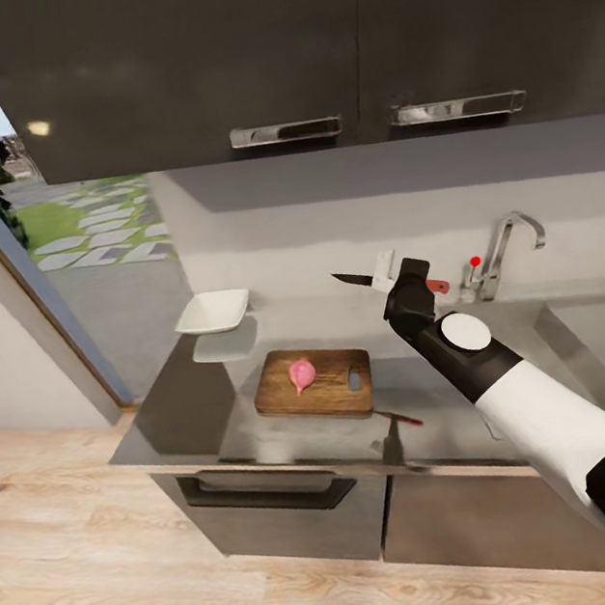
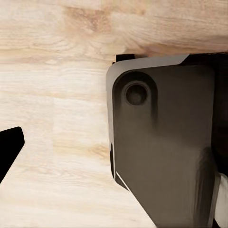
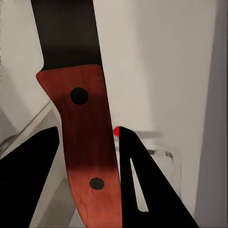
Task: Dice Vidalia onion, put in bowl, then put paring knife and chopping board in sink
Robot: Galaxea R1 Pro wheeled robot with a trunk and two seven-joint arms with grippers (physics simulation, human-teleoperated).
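Above the smooth grey glossy countertop (image 1: 424,391), right gripper (image 1: 404,278) clamped on the red handle of the slim dark-bladed paring knife (image 3: 83,142); light, stiff, best pinched mid-handle. Below lies small pinkish-red Vidalia onion (image 1: 301,373), rounded, likely to roll, on rectangular dark-brown wooden chopping board (image 1: 288,397). Left gripper: cannot tell.

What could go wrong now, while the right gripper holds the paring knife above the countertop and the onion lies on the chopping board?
1. The Vidalia onion is round and lies loose on the chopping board; it may roll under the blade.
2. The right gripper holds the paring knife only by its red handle, so it may twist on contact.
3. The bowl sits near the countertop corner; a wide swing might knock it.
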